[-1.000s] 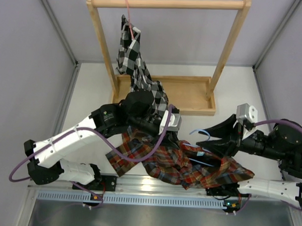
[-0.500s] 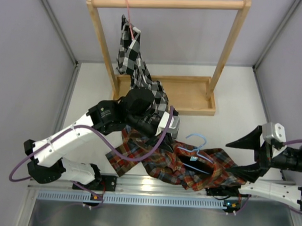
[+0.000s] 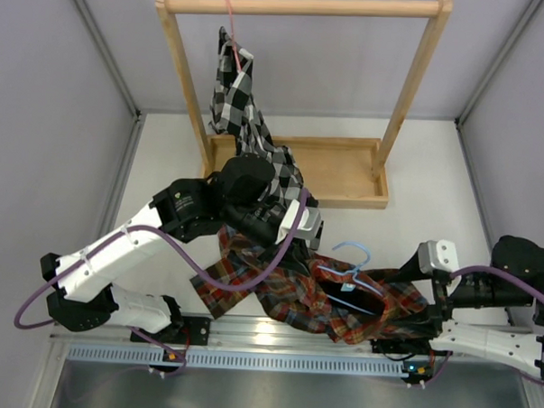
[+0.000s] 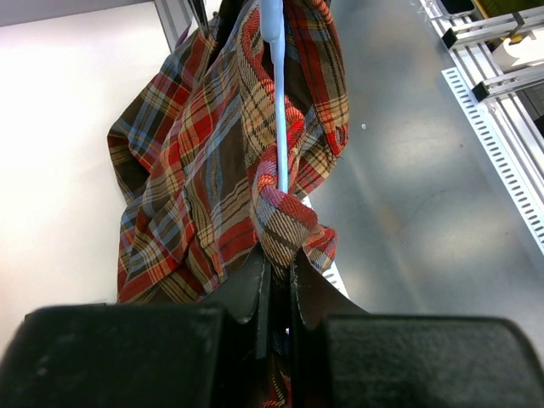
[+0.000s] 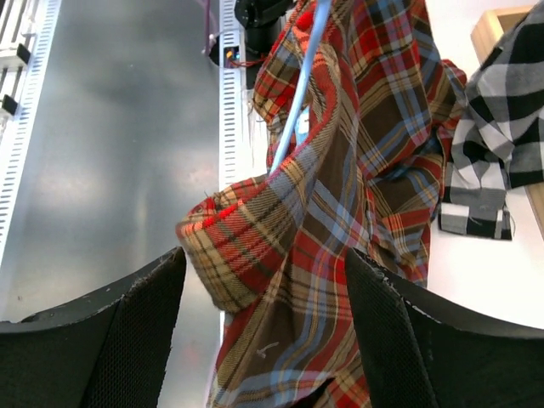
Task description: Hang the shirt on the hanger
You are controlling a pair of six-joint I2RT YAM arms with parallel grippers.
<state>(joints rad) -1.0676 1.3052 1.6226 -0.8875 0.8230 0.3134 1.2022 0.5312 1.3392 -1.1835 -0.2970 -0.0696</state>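
Note:
The plaid shirt (image 3: pixel 277 290) lies crumpled at the table's near edge. The light-blue hanger (image 3: pixel 352 262) lies on it, hook up toward the far side, its lower wire under the cloth. My left gripper (image 3: pixel 284 241) is over the shirt's left part. In the left wrist view it (image 4: pixel 280 263) is shut on a fold of the shirt (image 4: pixel 204 187), and the hanger wire (image 4: pixel 279 110) runs down into the cloth beyond the jaws. My right gripper (image 3: pixel 410 305) is at the shirt's right edge. It (image 5: pixel 263 252) is wide open, with a rolled fold of the shirt (image 5: pixel 340 212) between the fingers and the hanger wire (image 5: pixel 297 93) beyond.
A wooden rack (image 3: pixel 299 6) with a tray base (image 3: pixel 346 167) stands at the back. A black-and-white checked shirt (image 3: pixel 244 112) hangs there on a pink-red hanger (image 3: pixel 230 26) and shows in the right wrist view (image 5: pixel 501 127). A metal rail (image 3: pixel 275 331) runs along the near edge.
My right gripper swung out to the far right, then came back low to the shirt's right edge. The shirt's right part has bunched up. The left arm has barely shifted.

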